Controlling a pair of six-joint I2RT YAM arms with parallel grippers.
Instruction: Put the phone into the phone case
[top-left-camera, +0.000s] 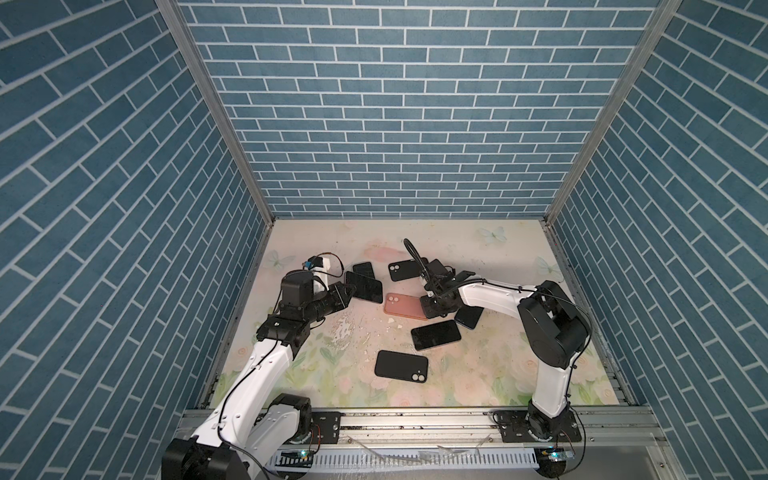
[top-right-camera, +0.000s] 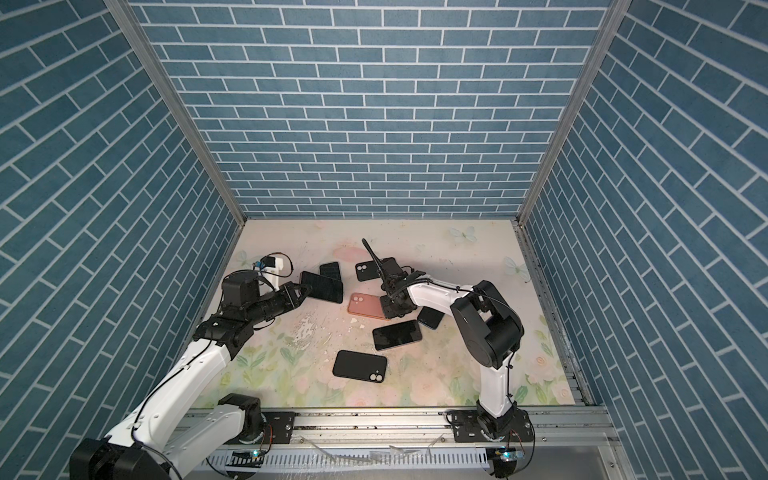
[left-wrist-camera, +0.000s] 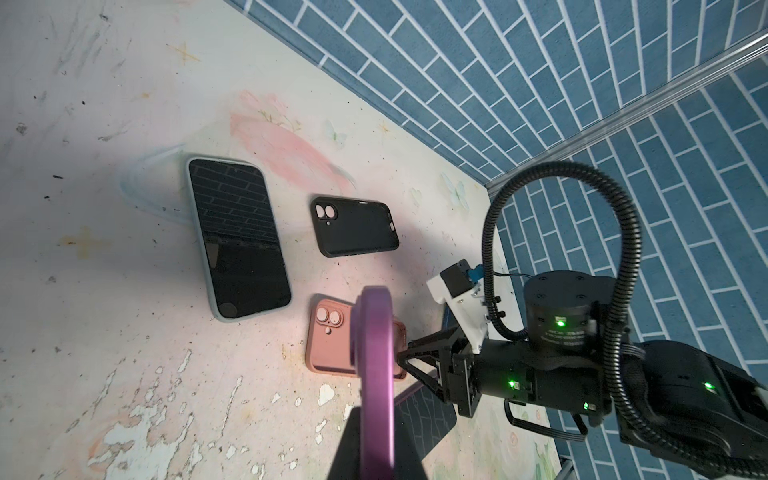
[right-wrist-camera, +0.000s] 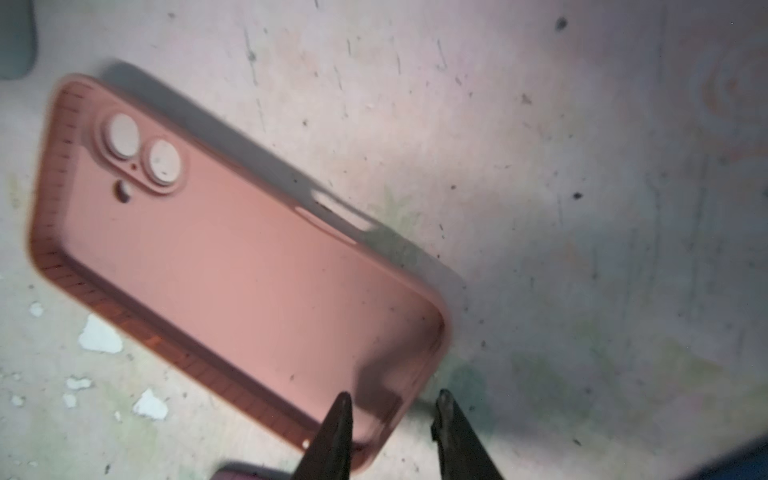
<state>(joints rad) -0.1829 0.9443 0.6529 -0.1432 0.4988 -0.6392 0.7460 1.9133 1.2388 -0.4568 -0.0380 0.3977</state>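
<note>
My left gripper (top-left-camera: 347, 291) is shut on a phone (top-left-camera: 366, 286) and holds it off the table at the back left, dark screen up. In the left wrist view the phone's purple edge (left-wrist-camera: 376, 374) runs straight out from between the jaws. The phone case (top-left-camera: 405, 306) is pink and lies open side up in the middle of the table. My right gripper (top-left-camera: 430, 308) hangs low over its right end. In the right wrist view the gripper (right-wrist-camera: 395, 399) stands open astride the phone case's (right-wrist-camera: 232, 257) near corner, one finger over the inside and one outside the wall.
A black case (top-left-camera: 405, 270) lies behind the pink one, and another black case (top-left-camera: 401, 365) lies near the front. A bare phone (top-left-camera: 436, 334) lies screen up at the middle right. A blue phone (top-left-camera: 469, 316) lies partly under the right arm. A phone in a pale case (left-wrist-camera: 239, 241) lies at the back left.
</note>
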